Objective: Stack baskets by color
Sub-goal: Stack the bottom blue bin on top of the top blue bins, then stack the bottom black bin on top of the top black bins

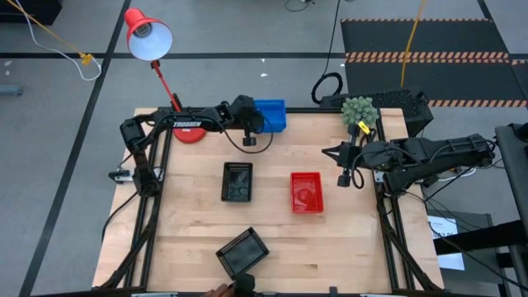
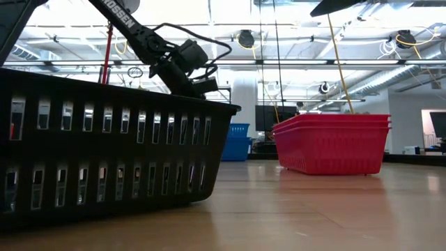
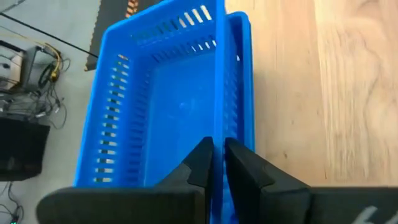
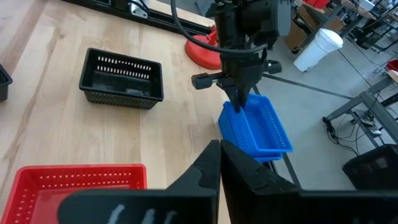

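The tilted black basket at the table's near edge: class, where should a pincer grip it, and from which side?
Take the tilted black basket by one long wall's rim, coming straight down from above. It sits open side up, its thin upright walls offer a lip for two fingers, and it lies askew, so the wrist must turn to match.

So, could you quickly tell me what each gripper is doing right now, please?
Left gripper: closed on the wall of the blue basket at the table's far edge.
Right gripper: shut, holding nothing.

blue baskets (image 1: 271, 115), red baskets (image 1: 306, 192) — black baskets (image 1: 238, 181)
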Controlling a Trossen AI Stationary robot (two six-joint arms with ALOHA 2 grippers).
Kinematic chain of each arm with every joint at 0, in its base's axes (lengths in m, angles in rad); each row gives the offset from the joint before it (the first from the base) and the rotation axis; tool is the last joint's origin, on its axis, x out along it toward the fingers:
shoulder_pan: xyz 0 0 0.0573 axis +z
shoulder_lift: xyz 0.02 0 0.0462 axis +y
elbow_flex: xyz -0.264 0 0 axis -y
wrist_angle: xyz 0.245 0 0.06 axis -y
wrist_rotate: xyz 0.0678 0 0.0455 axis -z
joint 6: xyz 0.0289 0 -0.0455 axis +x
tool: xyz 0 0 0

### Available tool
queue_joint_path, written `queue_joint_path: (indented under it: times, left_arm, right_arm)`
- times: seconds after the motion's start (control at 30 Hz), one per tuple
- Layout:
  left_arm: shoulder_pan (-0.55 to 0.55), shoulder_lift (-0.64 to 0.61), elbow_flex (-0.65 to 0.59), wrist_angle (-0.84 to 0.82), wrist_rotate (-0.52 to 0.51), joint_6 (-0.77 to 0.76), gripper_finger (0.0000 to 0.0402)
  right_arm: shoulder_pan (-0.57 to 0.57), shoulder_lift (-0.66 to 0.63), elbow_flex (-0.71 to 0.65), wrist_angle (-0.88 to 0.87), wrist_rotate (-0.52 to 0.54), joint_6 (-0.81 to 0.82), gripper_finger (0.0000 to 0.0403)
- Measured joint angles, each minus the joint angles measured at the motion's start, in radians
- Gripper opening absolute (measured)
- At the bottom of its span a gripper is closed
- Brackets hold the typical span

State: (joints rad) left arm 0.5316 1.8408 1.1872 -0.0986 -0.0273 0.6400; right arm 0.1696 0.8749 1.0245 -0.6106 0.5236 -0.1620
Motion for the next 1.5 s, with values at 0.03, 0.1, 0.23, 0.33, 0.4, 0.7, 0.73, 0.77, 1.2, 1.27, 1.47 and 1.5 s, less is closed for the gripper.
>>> queue_joint_path:
  times: [0.03,0.1,0.23,0.33,0.4,0.7,0.73,0.77,1.2,1.27,1.47,1.5]
  left_arm:
    - [-0.001,0.0,0.0,0.0,0.0,-0.005,0.004]
    - [-0.003,0.0,0.0,-0.001,0.0,-0.012,0.0041]
    - [-0.003,0.0,0.0,-0.004,0.0,-0.021,0.0057]
    - [-0.003,0.0,0.0,-0.002,0.0,-0.027,0.0086]
    - [-0.003,0.0,0.0,0.0,-0.004,-0.033,0.0108]
    - [-0.043,-0.1,0.0,-0.037,-0.056,-0.11,0.0152]
    - [-0.055,-0.122,0.0,-0.06,-0.04,-0.132,0.0152]
    - [-0.071,-0.139,0.0,-0.065,-0.03,-0.157,0.0152]
    - [-0.441,-0.303,0.0,-0.312,-0.041,-0.406,0.0152]
    - [-0.542,-0.302,-0.013,-0.329,-0.067,-0.45,0.0152]
    - [-0.875,-0.3,-0.063,-0.32,-0.243,-0.604,0.0152]
    - [-0.929,-0.3,-0.069,-0.318,-0.272,-0.624,0.0152]
  right_arm:
    - [0.0,0.0,0.0,0.0,0.0,0.0,0.0004]
    - [0.0,0.0,0.0,0.0,0.0,0.0,0.0004]
    - [0.0,0.0,0.0,0.0,0.0,0.0,0.0004]
    - [0.0,0.0,0.0,0.0,0.0,0.0,0.0004]
    - [0.0,0.0,0.0,0.0,0.0,0.0,0.0004]
    - [0.0,0.0,0.0,-0.001,0.0,0.0,0.0004]
    - [0.0,0.0,0.0,-0.001,-0.001,0.003,0.0004]
    - [0.0,0.0,0.0,-0.002,-0.001,0.013,0.0004]
    - [0.002,0.0,-0.006,-0.015,-0.167,0.21,0.0004]
    - [0.003,0.0,-0.027,0.004,-0.214,0.244,0.0004]
    - [0.004,0.002,-0.121,0.126,-0.267,0.285,0.0004]
    - [0.004,0.003,-0.134,0.148,-0.267,0.286,0.0004]
